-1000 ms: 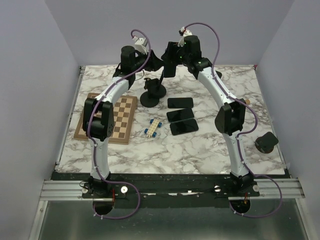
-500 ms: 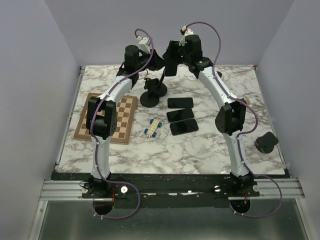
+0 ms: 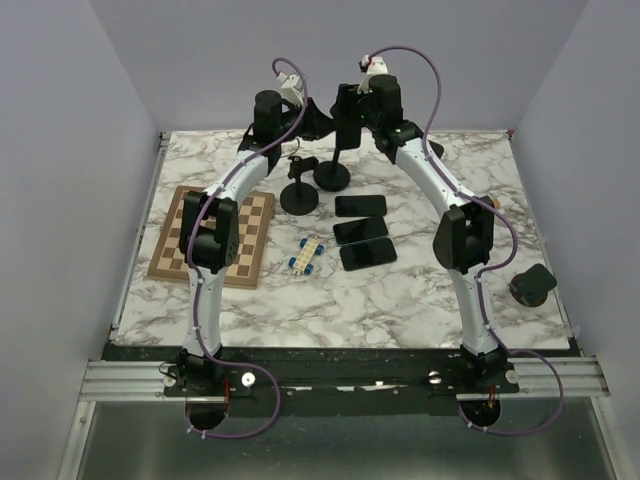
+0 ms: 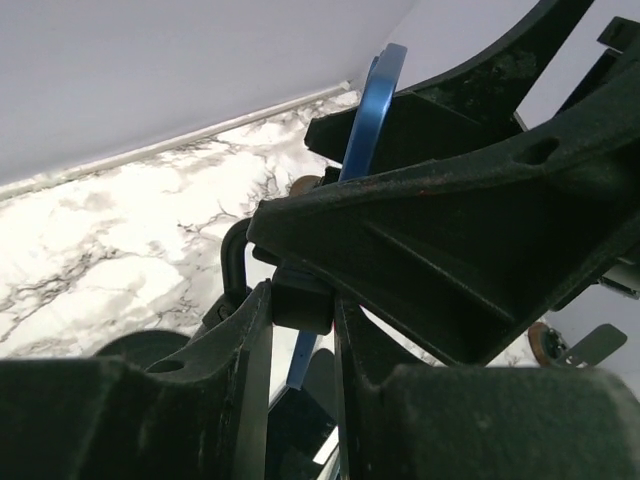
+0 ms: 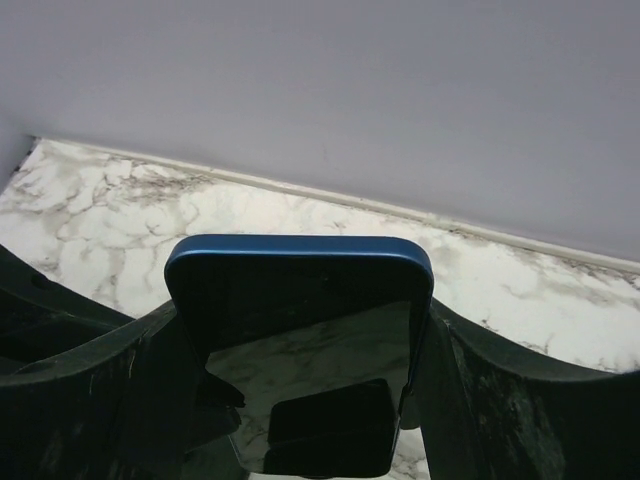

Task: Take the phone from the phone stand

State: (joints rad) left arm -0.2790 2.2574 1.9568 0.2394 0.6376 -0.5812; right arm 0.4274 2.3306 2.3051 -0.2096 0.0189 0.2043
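My right gripper (image 3: 350, 112) is shut on the phone (image 3: 346, 130), a dark-screened handset with a blue rim. It holds the phone upright above the back of the table. In the right wrist view the phone (image 5: 300, 300) fills the gap between my fingers (image 5: 120, 390). The black phone stand (image 3: 299, 196) has a round base and a thin stem, just under the phone. My left gripper (image 3: 303, 125) is above the stand. In the left wrist view it (image 4: 302, 300) is shut on a small black block of the stand (image 4: 300, 312). The phone's blue edge (image 4: 372, 110) shows beyond it.
A second round black base (image 3: 332, 178) sits left of the stand. Three dark phones (image 3: 360, 229) lie flat right of the stand. A chessboard (image 3: 212, 235) lies at the left, a small blue and yellow toy (image 3: 307, 257) in the middle, a black object (image 3: 530, 284) at the right edge.
My right gripper has carried the phone a little right, and the stand under it has moved right too. A round black base now shows apart from the stand's base. My left gripper has shifted slightly right.
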